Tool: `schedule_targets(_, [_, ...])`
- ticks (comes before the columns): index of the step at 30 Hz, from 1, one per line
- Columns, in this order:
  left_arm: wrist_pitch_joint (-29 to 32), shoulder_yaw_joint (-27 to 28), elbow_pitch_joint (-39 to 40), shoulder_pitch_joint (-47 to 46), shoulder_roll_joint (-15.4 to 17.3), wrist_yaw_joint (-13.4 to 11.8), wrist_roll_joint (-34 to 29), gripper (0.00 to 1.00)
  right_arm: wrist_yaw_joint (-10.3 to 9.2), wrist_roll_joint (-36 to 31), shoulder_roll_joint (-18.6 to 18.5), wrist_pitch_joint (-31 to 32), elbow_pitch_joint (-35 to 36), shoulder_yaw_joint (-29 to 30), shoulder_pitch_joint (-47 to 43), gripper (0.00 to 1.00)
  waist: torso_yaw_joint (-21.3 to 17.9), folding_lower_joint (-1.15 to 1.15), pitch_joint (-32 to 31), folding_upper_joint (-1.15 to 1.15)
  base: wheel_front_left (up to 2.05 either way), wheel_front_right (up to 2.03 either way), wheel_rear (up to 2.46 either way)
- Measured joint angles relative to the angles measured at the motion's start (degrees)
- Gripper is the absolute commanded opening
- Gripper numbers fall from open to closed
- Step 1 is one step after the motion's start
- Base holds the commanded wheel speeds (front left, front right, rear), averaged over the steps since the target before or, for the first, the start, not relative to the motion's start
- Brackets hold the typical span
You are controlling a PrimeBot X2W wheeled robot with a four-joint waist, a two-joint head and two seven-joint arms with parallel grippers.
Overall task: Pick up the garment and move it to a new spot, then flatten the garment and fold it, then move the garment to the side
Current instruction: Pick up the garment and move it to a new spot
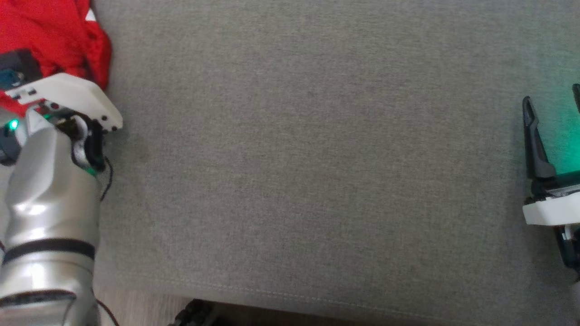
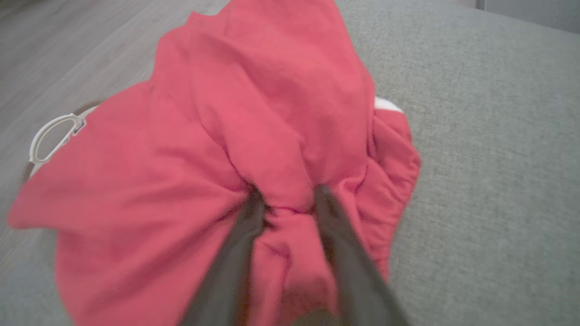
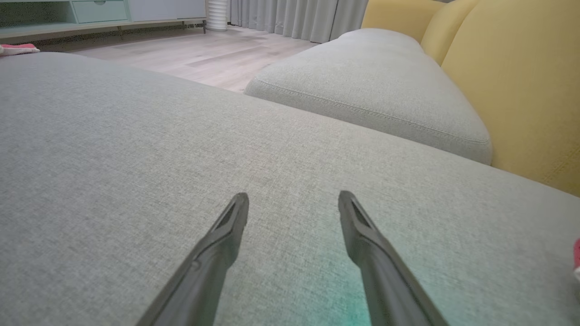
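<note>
The red garment (image 2: 253, 113) lies bunched at the left edge of the grey cushion (image 2: 489, 136); in the head view the garment (image 1: 50, 31) fills the top left corner. My left gripper (image 2: 289, 197) is pushed into the cloth, its dark fingers (image 2: 247, 235) still apart with a raised fold of red fabric between them. In the head view my left forearm (image 1: 50, 203) and white wrist housing cover those fingers. My right gripper (image 1: 555, 120) hovers at the far right over bare cushion; the right wrist view shows the right gripper (image 3: 293, 199) open with nothing between its fingers.
A white loop handle (image 2: 50, 136) sticks out from under the garment's left side, with wooden floor (image 2: 68, 50) beyond. A second grey cushion (image 3: 371, 86) and yellow back cushions (image 3: 521, 77) lie past the right gripper. The cushion's front seam (image 1: 290, 294) runs along the bottom.
</note>
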State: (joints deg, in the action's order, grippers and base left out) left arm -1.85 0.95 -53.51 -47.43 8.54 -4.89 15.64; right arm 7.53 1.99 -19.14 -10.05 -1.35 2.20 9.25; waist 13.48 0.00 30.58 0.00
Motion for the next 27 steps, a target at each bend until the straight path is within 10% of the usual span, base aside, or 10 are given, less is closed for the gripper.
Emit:
schedule_targets(14, [-2.9,-5.7,2.4,-4.3,-0.2,9.6,-0.6,0.00,0.00,0.5,6.7,-2.6,-6.2,0.6,-2.7,1.00,-1.0,0.00,-9.9,0.00,0.00,0.00,0.00])
schedule_targets(27, [21.2,-20.2,48.5,10.6,-5.4,12.0,16.8,0.00,0.00,0.5,12.9,-4.2,-10.6,0.9,-4.6,1.00,-7.3,-0.01,-19.7,0.00,0.00,0.00,0.00])
